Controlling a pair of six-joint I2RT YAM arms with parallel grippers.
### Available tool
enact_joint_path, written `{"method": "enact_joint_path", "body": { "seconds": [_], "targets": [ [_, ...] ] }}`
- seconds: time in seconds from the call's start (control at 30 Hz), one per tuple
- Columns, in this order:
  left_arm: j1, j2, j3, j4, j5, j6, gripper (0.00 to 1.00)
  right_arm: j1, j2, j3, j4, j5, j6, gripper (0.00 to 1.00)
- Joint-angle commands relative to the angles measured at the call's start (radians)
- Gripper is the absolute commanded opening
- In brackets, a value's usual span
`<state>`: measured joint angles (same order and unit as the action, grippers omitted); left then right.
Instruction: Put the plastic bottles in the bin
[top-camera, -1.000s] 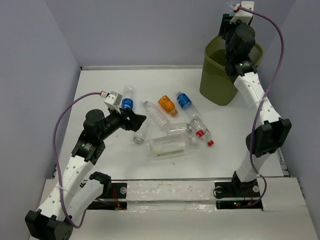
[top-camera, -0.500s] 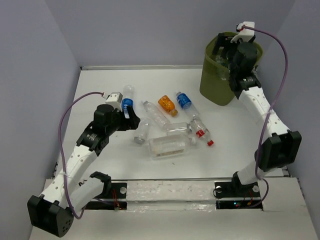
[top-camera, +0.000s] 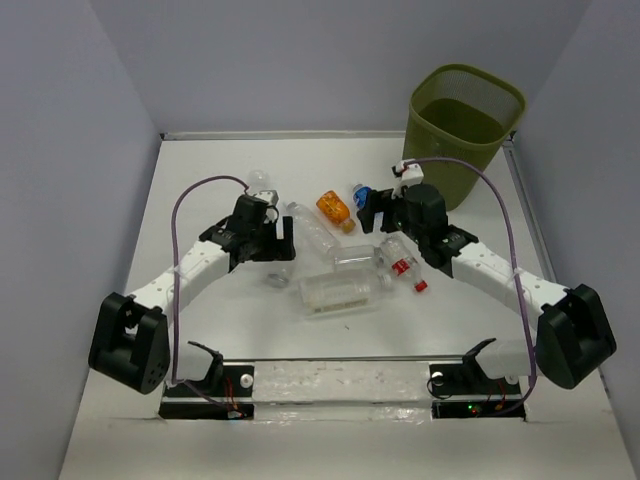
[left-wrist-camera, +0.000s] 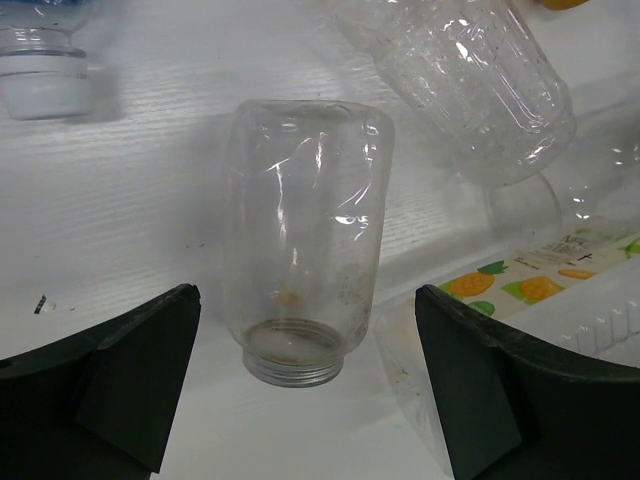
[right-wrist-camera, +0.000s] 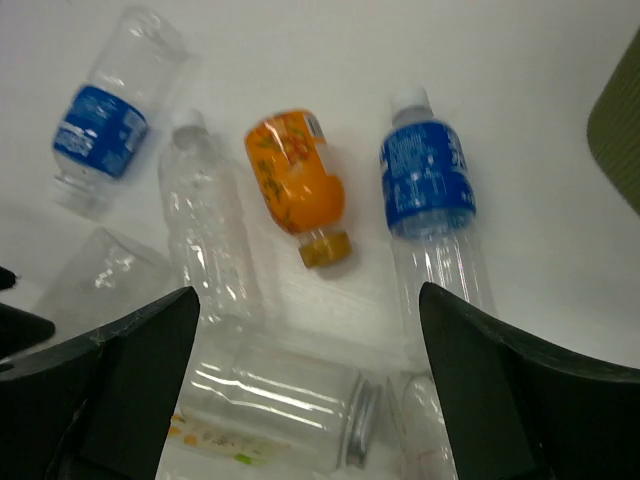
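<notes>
Currently my left gripper (left-wrist-camera: 305, 300) is spread open low over the table (top-camera: 200, 180), one finger (left-wrist-camera: 130, 385) on each side of a capless clear bottle (left-wrist-camera: 305, 260), with a gap showing on both sides. That bottle lies on its side, long axis in line with my wrist, open mouth toward me and base away. Just right of it, nearest the arm bases, the large squarish bottle (top-camera: 340, 292) lies flat with its long axis running left-right; its fruit label shows in the left wrist view. Beyond it a short clear bottle with a metal-coloured cap (right-wrist-camera: 280, 395) also lies crosswise, cap to the right. Beside that, the red-labelled bottle (top-camera: 402, 264) points its red cap toward the near right. My right gripper (right-wrist-camera: 308, 295) hangs open above the middle of the group, holding nothing. Under it the orange bottle (right-wrist-camera: 295, 180) lies with its cap toward me. A blue-labelled bottle (right-wrist-camera: 430, 190) just to its right lies near-to-far, white cap pointing away. A ribbed clear bottle (right-wrist-camera: 210, 230) to its left is likewise cap-away. Further left a second blue-labelled bottle (right-wrist-camera: 100, 130) lies on a slant. All of these rest on the table. Farthest off, the bin (top-camera: 425, 150) stands upright in the far right corner, apart from every bottle.
</notes>
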<state>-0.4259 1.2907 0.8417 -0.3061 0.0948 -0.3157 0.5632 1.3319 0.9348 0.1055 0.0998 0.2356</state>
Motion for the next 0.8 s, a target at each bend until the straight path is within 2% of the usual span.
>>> {"method": "enact_joint_path", "body": {
  "seconds": [0.0,0.13,0.33,0.4,0.53,0.67,0.77],
  "targets": [
    [-0.02,0.047,0.069,-0.005,-0.055,0.012,0.99,-0.002,-0.083,-0.114,-0.055,0.073,0.059,0.96],
    [-0.031,0.113,0.071,-0.007,-0.084,-0.002,0.99,-0.002,-0.094,-0.168,-0.165,0.158,0.054,0.92],
    [-0.033,0.2,0.076,-0.01,-0.147,-0.006,0.97,-0.015,-0.082,-0.2,-0.202,0.209,0.068,0.84],
    [-0.033,0.225,0.088,-0.016,-0.147,0.0,0.88,-0.028,-0.073,-0.195,-0.205,0.181,0.065,0.84],
    [-0.033,0.236,0.099,-0.019,-0.153,0.003,0.78,-0.048,-0.04,-0.163,-0.248,0.158,0.093,0.84],
    [-0.033,0.225,0.096,-0.022,-0.15,0.004,0.61,-0.083,-0.008,-0.13,-0.332,0.147,0.116,0.84],
    [-0.033,0.181,0.096,-0.028,-0.13,0.001,0.58,-0.083,0.015,-0.108,-0.369,0.115,0.1,0.84]
  ]
}}
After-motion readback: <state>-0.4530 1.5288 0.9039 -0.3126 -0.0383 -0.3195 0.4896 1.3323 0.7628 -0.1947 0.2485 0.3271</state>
